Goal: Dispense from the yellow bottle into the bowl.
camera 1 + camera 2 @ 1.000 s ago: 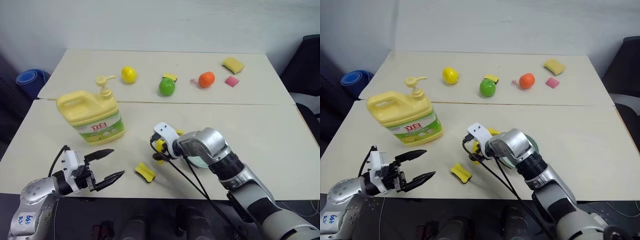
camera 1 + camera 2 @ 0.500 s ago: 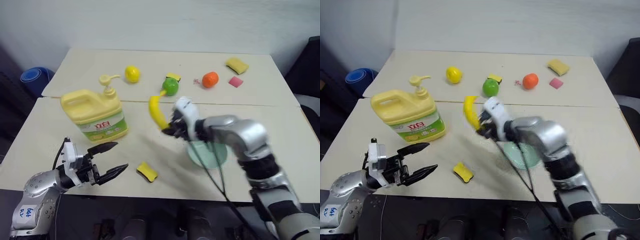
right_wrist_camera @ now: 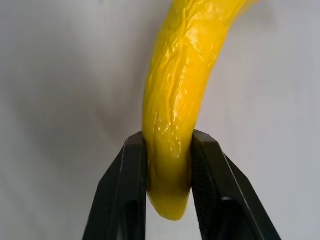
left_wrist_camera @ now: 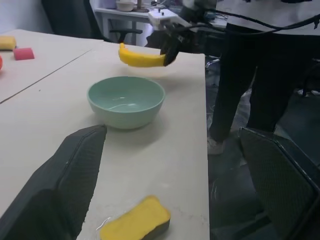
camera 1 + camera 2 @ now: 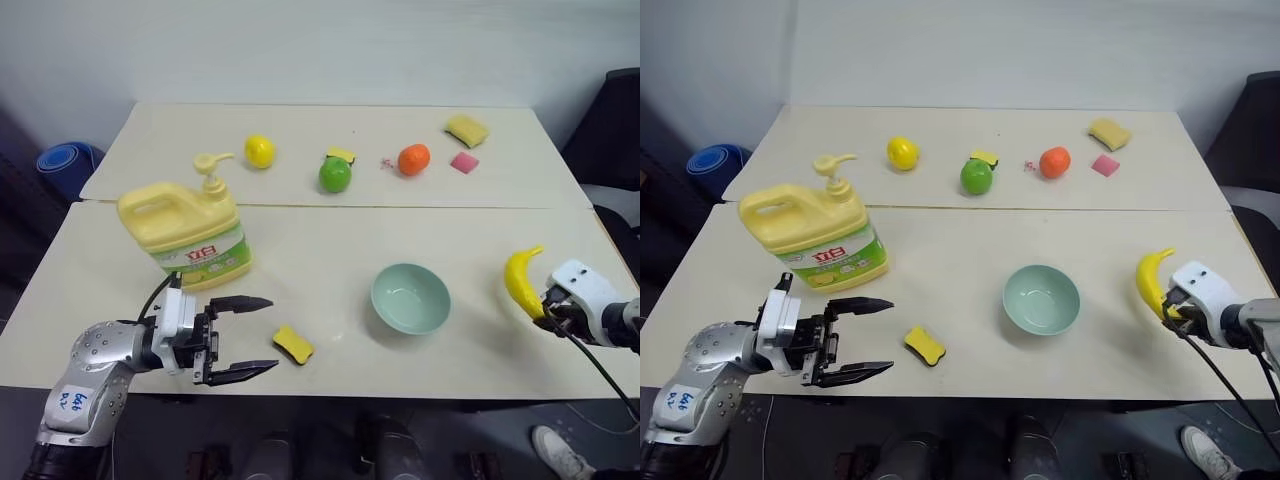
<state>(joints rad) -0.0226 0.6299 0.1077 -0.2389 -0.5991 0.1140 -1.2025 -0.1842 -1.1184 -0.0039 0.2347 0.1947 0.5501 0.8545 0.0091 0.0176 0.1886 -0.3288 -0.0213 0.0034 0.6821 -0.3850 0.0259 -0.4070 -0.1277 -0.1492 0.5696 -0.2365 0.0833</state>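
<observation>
One gripper busy: right gripper pinches the banana clear of the bowl; left gripper gapes wide near the yellow bottle.

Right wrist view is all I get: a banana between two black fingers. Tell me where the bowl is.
Observer: The bowl sits on the near table, apart from the banana, on its left-arm side.
Operator: Report what's in the bowl.
Observer: Nothing; its inside looks bare.
Operator: Give me the yellow bottle.
Observer: The yellow bottle stands upright beyond the left gripper, whose fingers are open and hold nothing.
</observation>
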